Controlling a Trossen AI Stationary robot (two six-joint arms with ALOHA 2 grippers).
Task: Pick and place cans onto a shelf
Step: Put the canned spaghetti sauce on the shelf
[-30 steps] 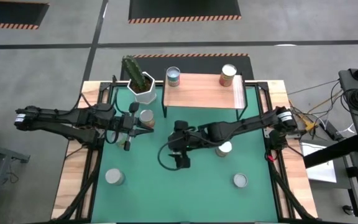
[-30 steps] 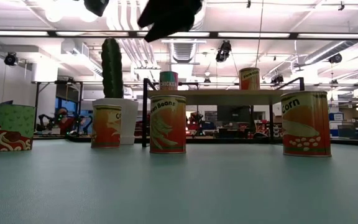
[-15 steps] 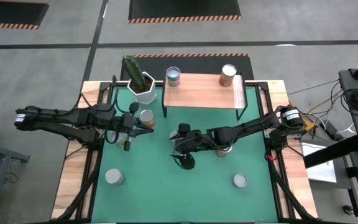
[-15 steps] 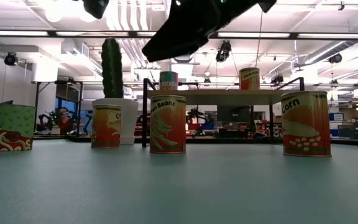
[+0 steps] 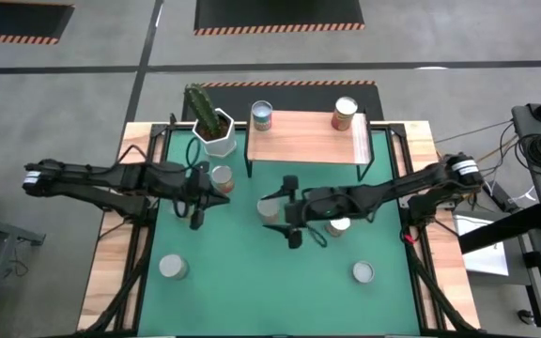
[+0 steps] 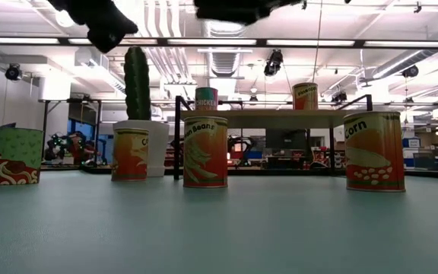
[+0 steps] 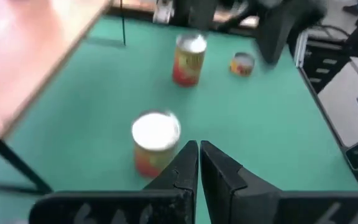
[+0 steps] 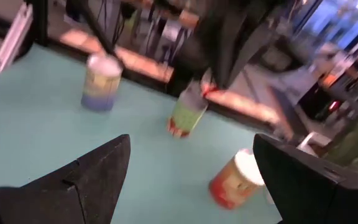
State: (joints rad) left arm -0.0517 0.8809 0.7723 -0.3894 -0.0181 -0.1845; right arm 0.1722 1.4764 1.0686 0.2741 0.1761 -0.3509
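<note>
Two cans stand upright on the shelf, a light-wood board at the far edge. Other cans stand upright on the green mat: one beside my left gripper, one in the middle, one partly under the right arm, and two near the front. My left gripper is shut and hangs above the mat with nothing in it. My right gripper is open, lies about level high over the middle can, and points toward the table's left.
A white pot with a cactus stands left of the shelf. The shelf's thin black legs reach down to the mat. Open green mat lies between the two front cans. Wooden rails border the mat.
My right gripper has tipped up from pointing down at the mat to lying about level, rolling a little, and it has stayed open. My left gripper has sunk slightly and rolled about its own axis, and it has stayed shut. No can has moved.
</note>
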